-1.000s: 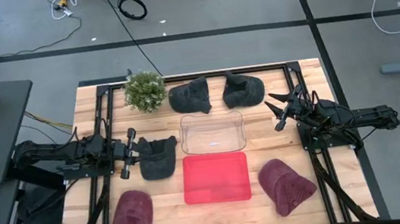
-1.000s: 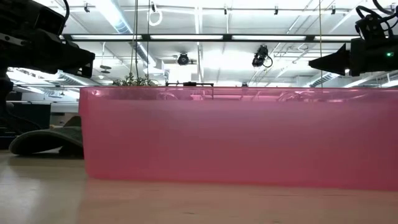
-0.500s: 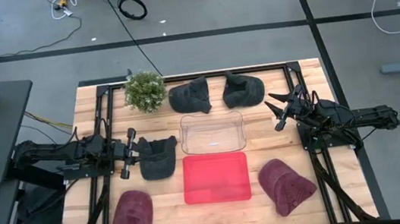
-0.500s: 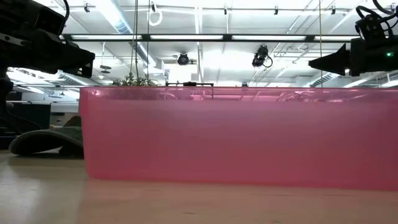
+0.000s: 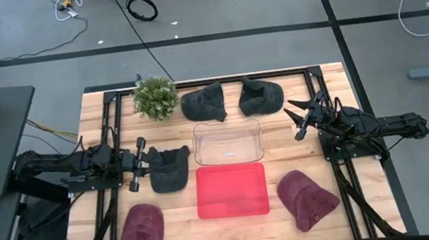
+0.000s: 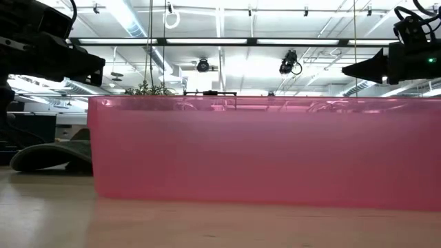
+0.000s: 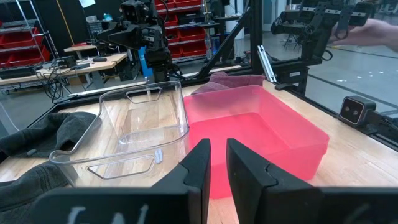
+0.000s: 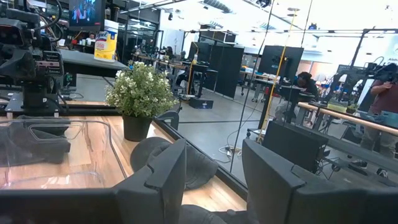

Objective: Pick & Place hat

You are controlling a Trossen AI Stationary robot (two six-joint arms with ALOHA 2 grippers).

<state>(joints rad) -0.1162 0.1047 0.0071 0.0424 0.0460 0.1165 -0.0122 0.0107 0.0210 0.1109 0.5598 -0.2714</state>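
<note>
Dark fabric, the black hat (image 5: 167,168) lies just ahead of my left gripper (image 5: 139,163), fingers narrowly parted, empty; my right gripper (image 5: 300,120) waits spread.

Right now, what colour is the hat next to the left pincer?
Dark grey, almost black hat; the high view shows it best.

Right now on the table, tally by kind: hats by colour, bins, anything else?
Dark hats: 3
Maroon hats: 2
Clear bin: 1
Red bin: 1
Potted plant: 1
Total: 8
</note>
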